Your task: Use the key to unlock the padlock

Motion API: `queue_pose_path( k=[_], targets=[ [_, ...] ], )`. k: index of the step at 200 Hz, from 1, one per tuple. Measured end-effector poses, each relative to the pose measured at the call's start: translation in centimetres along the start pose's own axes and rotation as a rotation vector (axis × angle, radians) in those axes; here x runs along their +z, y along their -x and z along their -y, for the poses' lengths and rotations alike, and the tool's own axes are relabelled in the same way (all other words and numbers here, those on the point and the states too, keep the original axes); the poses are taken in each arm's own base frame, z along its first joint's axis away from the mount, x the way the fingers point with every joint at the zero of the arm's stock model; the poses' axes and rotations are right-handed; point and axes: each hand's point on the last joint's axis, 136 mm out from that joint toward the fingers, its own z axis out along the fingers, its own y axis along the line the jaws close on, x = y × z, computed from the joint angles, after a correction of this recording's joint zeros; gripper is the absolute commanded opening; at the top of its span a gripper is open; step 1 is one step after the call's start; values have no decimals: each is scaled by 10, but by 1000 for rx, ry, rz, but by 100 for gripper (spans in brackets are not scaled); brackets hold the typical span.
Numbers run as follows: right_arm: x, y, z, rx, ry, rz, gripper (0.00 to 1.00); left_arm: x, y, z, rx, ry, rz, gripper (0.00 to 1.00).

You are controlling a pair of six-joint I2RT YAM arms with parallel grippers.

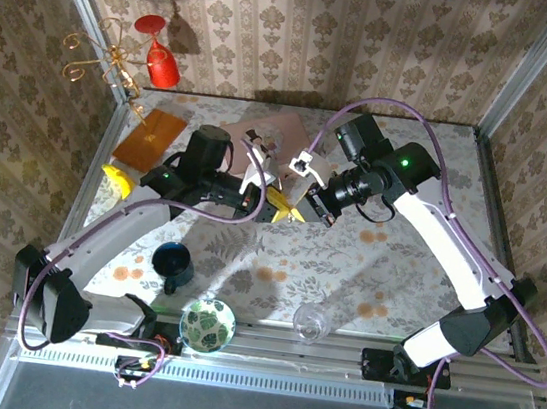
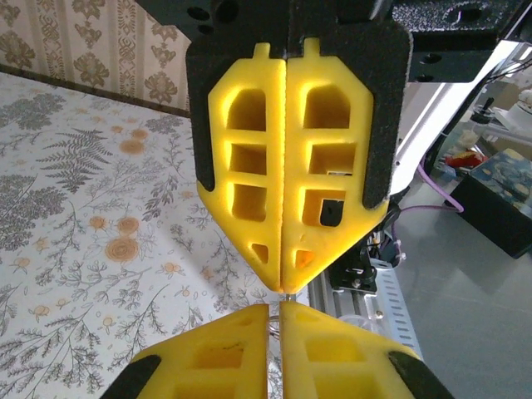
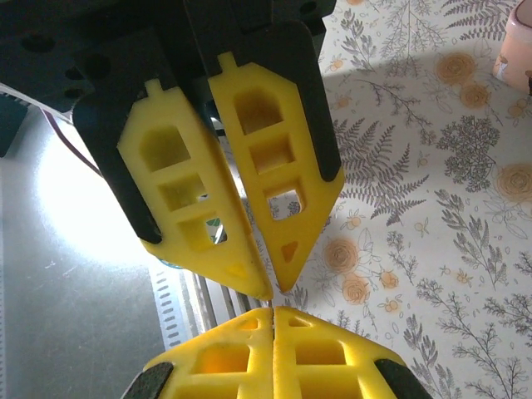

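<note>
Padlock: too small to make out. Whether either claw has it, or where it lies, cannot be told.
Left claw [image 1: 280, 206]: slightly open, a narrow gap between its yellow fingers [image 2: 208, 357]. In the left wrist view a thin grey sliver [image 2: 284, 294] sits just past their tips, too small to name.
Right claw [image 1: 307, 206]: clenched, its fingers [image 3: 332, 357] flat against each other.
Meeting: the two claws point tip to tip, touching or very nearly so, raised above the middle of the flower-patterned bench [image 1: 416, 269].
Near edge: a dark mug [image 1: 174, 264], a patterned bowl [image 1: 207, 324] and a clear glass [image 1: 311, 320], all well apart from the claws.
Far left: a red goblet [image 1: 158, 56] beside a gold wire stand [image 1: 94, 52]. Nearer, an orange-brown board [image 1: 149, 138] and a yellow object [image 1: 115, 182] lie on the bench.
</note>
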Motion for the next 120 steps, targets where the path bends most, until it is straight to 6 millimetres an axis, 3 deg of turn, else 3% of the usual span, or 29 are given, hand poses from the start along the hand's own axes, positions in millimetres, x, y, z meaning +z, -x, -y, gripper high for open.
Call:
queue_pose_path(
  k=[29, 58, 120],
  targets=[
    [0, 0, 0, 0, 0, 0, 0, 0, -2, 1, -3, -8, -4, 7],
    [0, 0, 0, 1, 0, -2, 0, 1, -4, 0, -8, -11, -10, 16],
    [0, -2, 0, 5, 2, -6, 0, 3, -9, -1, -27, -21, -23, 22]
  ],
)
